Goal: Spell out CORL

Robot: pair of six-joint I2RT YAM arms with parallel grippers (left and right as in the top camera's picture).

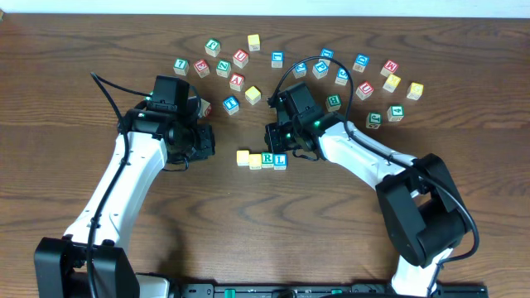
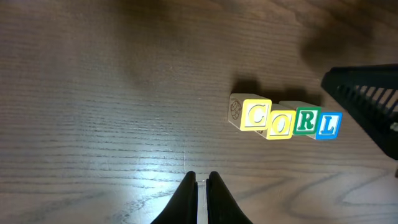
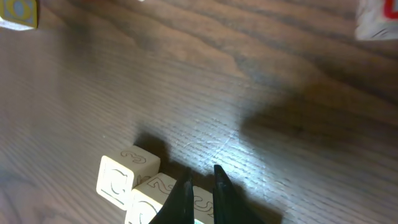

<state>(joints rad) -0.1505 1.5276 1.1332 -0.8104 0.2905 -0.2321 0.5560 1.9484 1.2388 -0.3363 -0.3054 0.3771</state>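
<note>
Nearest the lens in each wrist view are black fingertips. The left hand point(image 2: 200, 194) has its jaws drawn almost together with only a sliver between them. It grips nothing and hovers over bare wood, short of the row. The right hand point(image 3: 200, 186) is also nearly closed and looks empty, poised just over blocks of that row.

The tabletop point(image 1: 74, 99) carries the left arm point(image 1: 124, 178) and right arm point(image 1: 364, 153), whose hands flank the word near its middle, a little toward the near edge. Loose letter blocks point(image 1: 240, 58) lie scattered toward the far edge. The row reads C block point(image 2: 256, 115), O block point(image 2: 280, 124), R block point(image 2: 305, 120), L block point(image 2: 328, 124). The blocks touch and are slightly staggered.

The spelling looks complete, so the step in hand is probably straightening the row. Afterwards the right hand should rise straight up before swinging away, so that no finger clips the L block or knocks the line crooked.

Overhead, the two yellow letters are too small to read. In the right wrist view the bottom edge cuts off the row, and only pale embossed sides show. Whether the fingers touch a block cannot be told.
</note>
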